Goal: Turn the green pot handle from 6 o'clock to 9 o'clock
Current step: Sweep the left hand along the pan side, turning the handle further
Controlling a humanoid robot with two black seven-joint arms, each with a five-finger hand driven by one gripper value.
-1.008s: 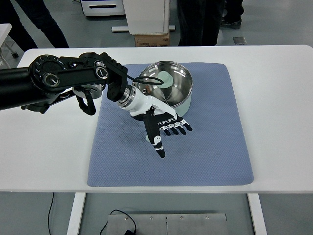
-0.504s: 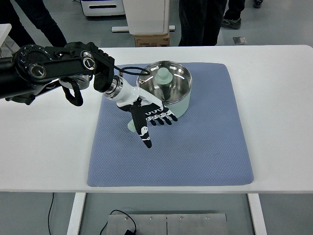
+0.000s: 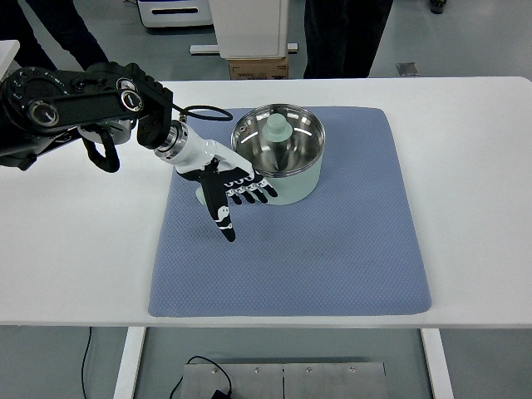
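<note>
One hand at work: the left robot hand [image 3: 224, 193], white and black, on a black arm entering from the left edge of the white table [image 3: 482, 166]; no right arm shows.
Task object: pale green pot with a polished steel interior [image 3: 278, 154], standing on the blue-grey quilted mat [image 3: 332, 249], toward the mat's far edge and slightly left of its middle.
Pot lid: clear glass with a pale green knob on top, covering the pot.
Handle: a small pale green tab [image 3: 201, 196] just visible at the pot's near-left side, mostly hidden beneath the hand.
Handle bearing: judged roughly between 7 and 8 o'clock from the pot's centre, short of 9 o'clock.
Hand state: fingers [image 3: 252, 193] extended and spread, lying flat against the pot's near-left wall; thumb [image 3: 224, 223] pointing toward the mat's near edge; nothing gripped.
Contact: palm over the handle; whether it presses the handle cannot be told.
Key relation: the handle's long axis runs outward from the pot toward the mat's left edge and near side; the hand lies on its near side, so a further sweep toward the far-left would carry it on to 9 o'clock.
Nearer arm: the left.
Progress: judged partway through the turn.
</note>
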